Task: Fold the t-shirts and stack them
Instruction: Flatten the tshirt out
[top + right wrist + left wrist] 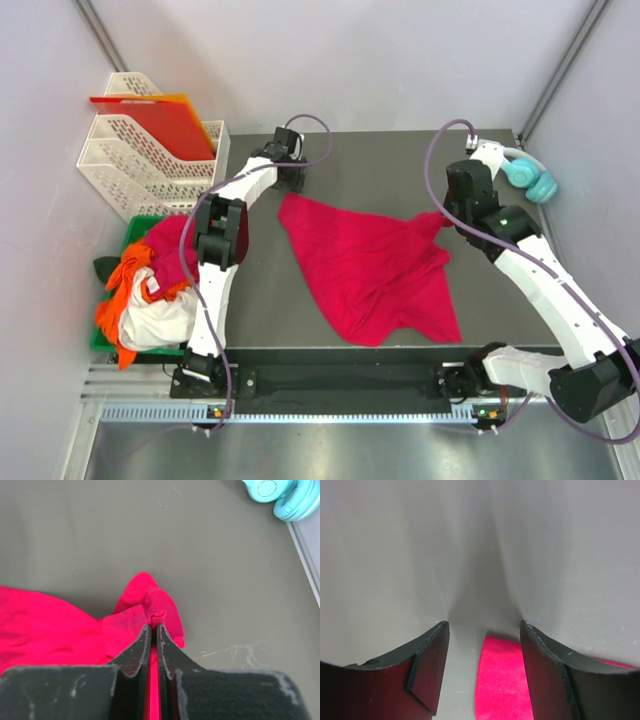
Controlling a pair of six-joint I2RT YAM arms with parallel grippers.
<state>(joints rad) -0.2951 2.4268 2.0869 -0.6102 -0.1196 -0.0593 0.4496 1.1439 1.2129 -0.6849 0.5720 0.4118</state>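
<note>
You are looking at a red shirt [375, 270] that is lying rumpled and partly spread across the middle of the table [400, 155]. Your right gripper [154, 626] is pinching a small fold at the shirt's right corner, its fingers pressed together on the cloth, well above the table. Your left gripper [484, 626] is sitting at the shirt's far left corner with its fingers apart. In its wrist view a strip of red cloth is showing between them, nearer one finger than the other, and you cannot tell whether either finger is touching it. The other shirts [150, 290], orange, white and pinkish-red, are lying heaped in a green bin [140, 225] off the table's left edge. The headphones [530, 180] are resting at the far right corner, well apart from the red shirt.
</note>
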